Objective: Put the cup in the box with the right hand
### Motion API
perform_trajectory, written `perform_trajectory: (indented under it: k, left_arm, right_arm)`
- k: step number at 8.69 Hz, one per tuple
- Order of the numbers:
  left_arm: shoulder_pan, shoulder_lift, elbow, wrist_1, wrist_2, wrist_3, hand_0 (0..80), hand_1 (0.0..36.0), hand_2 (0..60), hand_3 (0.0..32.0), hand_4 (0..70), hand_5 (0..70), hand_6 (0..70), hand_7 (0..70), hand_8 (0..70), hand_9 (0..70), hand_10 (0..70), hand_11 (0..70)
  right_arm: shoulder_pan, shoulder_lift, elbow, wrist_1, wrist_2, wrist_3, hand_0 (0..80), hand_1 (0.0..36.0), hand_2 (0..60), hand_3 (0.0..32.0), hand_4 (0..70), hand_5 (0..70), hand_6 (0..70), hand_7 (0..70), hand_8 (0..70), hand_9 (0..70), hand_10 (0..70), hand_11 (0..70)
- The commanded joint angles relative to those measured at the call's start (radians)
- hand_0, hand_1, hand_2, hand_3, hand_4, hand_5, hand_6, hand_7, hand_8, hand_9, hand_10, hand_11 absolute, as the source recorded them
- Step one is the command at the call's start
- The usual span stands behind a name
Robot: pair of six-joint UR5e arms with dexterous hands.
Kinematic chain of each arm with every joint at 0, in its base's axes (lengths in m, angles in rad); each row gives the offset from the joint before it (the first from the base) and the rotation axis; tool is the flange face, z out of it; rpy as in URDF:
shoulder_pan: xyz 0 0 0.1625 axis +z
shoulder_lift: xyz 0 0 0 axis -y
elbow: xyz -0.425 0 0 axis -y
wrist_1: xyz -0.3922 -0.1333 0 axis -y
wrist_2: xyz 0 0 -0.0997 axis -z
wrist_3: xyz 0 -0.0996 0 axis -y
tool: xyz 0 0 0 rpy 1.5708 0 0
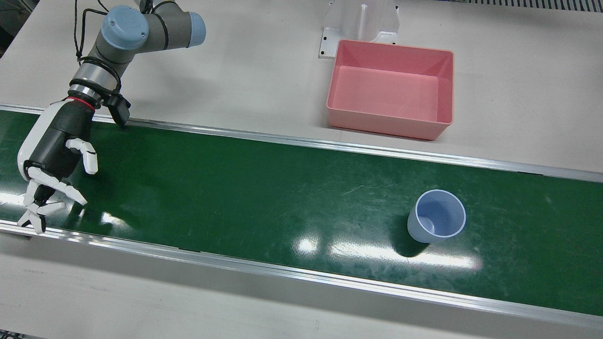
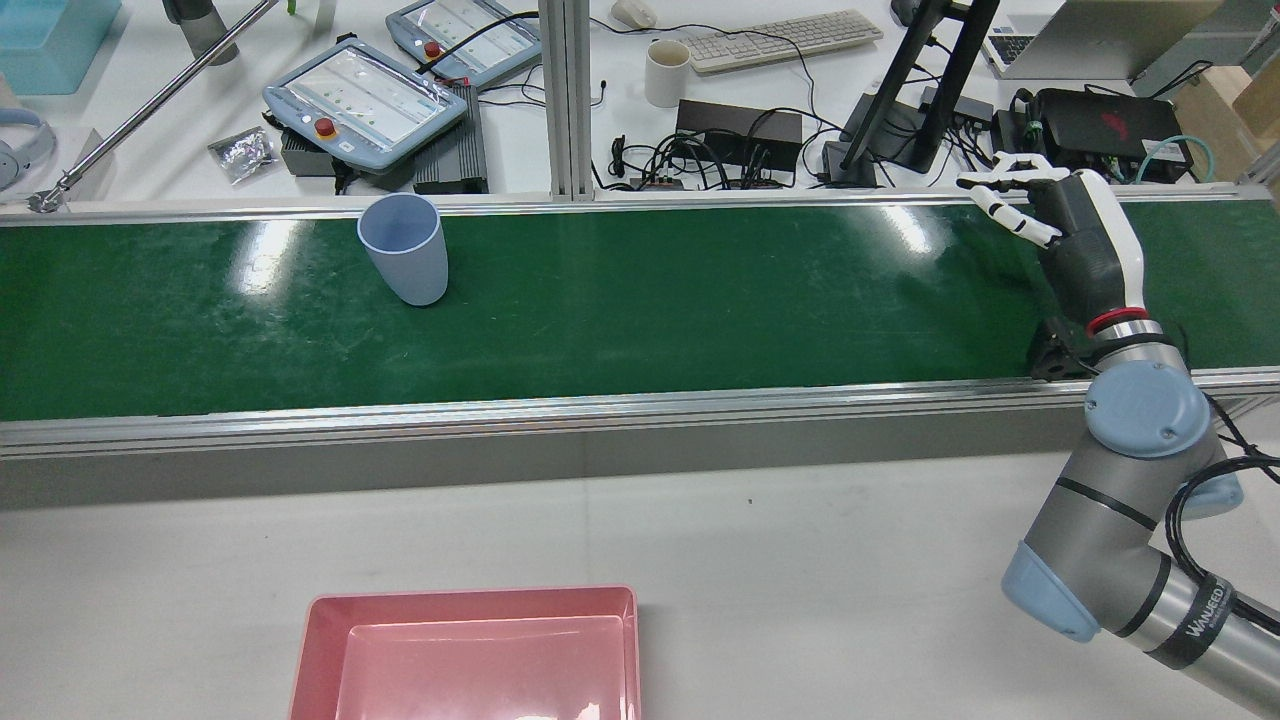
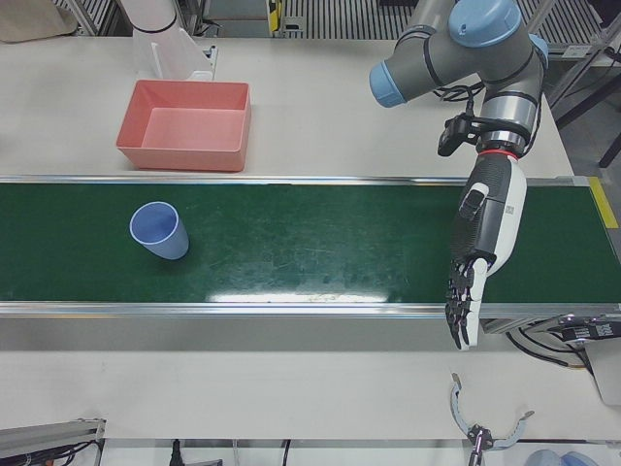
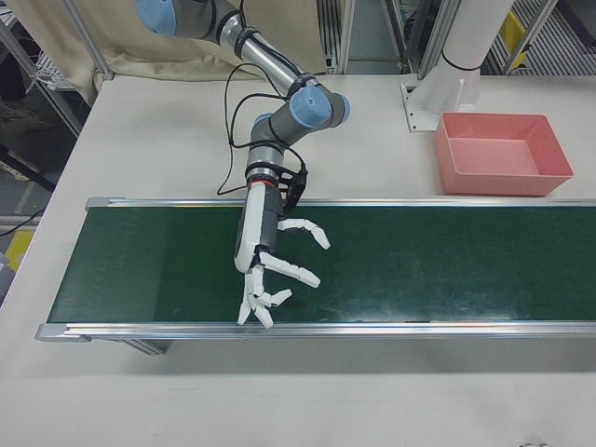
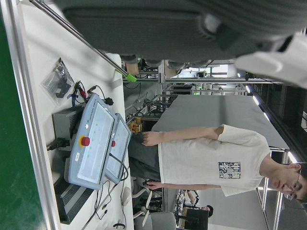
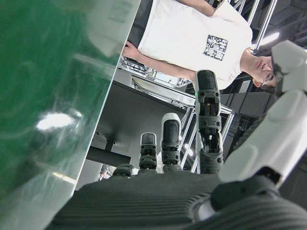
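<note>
Overhead, green belt [image 1: 264, 188] carries cup [image 1: 437, 222] (upright); right hand [image 1: 52, 162] hovers empty, fingers spread; box [image 1: 390, 89] on table [image 1: 518, 94].

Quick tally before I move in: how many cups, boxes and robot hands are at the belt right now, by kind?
Cups: 1, the blue cup upright on the green belt.
Boxes: 1, the pink box on the white table, holding nothing.
Robot hands: 1, the right hand, open over the belt, far from the cup.
Total: 3
</note>
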Motion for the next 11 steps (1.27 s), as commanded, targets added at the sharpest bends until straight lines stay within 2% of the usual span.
perform_trajectory:
  k: [1, 2, 3, 4, 5, 7, 11]
  left_arm:
    - [0.0, 0.0, 0.0, 0.0, 0.0, 0.0, 0.0, 0.0, 0.0, 0.0, 0.0, 0.0, 0.0, 0.0, 0.0, 0.0, 0.0, 0.0]
    - [0.0, 0.0, 0.0, 0.0, 0.0, 0.0, 0.0, 0.0, 0.0, 0.0, 0.0, 0.0, 0.0, 0.0, 0.0, 0.0, 0.0, 0.0]
    - [-0.001, 0.0, 0.0, 0.0, 0.0, 0.0, 0.0, 0.0, 0.0, 0.0, 0.0, 0.0, 0.0, 0.0, 0.0, 0.0, 0.0, 0.0]
    - [0.0, 0.0, 0.0, 0.0, 0.0, 0.0, 0.0, 0.0, 0.0, 0.0, 0.0, 0.0, 0.0, 0.0, 0.0, 0.0, 0.0, 0.0]
    - [-0.001, 0.0, 0.0, 0.0, 0.0, 0.0, 0.0, 0.0, 0.0, 0.0, 0.0, 0.0, 0.0, 0.0, 0.0, 0.0, 0.0, 0.0]
    - [0.0, 0.0, 0.0, 0.0, 0.0, 0.0, 0.0, 0.0, 0.0, 0.0, 0.0, 0.0, 0.0, 0.0, 0.0, 0.0, 0.0, 0.0]
    - [0.0, 0.0, 0.0, 0.0, 0.0, 0.0, 0.0, 0.0, 0.0, 0.0, 0.0, 0.0, 0.0, 0.0, 0.0, 0.0, 0.0, 0.0]
  right_arm:
    - [-0.024, 0.003, 0.024, -0.018, 0.004, 0.003, 33.9, 9.5, 38.2, 0.0, 70.0, 0.0, 12.7, 63.5, 6.9, 21.3, 0.0, 0.0]
    - [-0.037, 0.001, 0.032, -0.018, 0.006, 0.003, 33.2, 8.5, 34.9, 0.0, 69.7, 0.0, 12.5, 62.1, 6.8, 21.0, 0.5, 0.1]
    - [-0.041, -0.006, 0.035, -0.018, 0.006, 0.003, 33.4, 2.5, 16.2, 0.0, 70.0, 0.0, 11.7, 58.0, 6.4, 20.0, 1.4, 1.0]
    - [-0.041, -0.011, 0.036, -0.018, 0.004, 0.004, 33.4, 0.2, 8.4, 0.0, 70.0, 0.0, 11.4, 57.1, 6.3, 19.7, 1.3, 0.8]
    - [-0.04, -0.013, 0.038, -0.018, 0.004, 0.003, 40.9, 0.0, 0.2, 0.0, 70.0, 0.0, 11.4, 56.0, 6.4, 19.5, 1.6, 1.6]
    - [-0.015, -0.013, 0.042, -0.018, 0.001, 0.0, 44.3, 0.0, 0.0, 0.0, 70.0, 0.0, 11.4, 55.0, 6.5, 19.5, 2.6, 3.0]
    - [-0.021, -0.007, 0.038, -0.022, 0.003, -0.023, 43.6, 0.0, 0.0, 0.0, 70.0, 0.0, 11.6, 56.0, 6.4, 19.5, 2.6, 3.0]
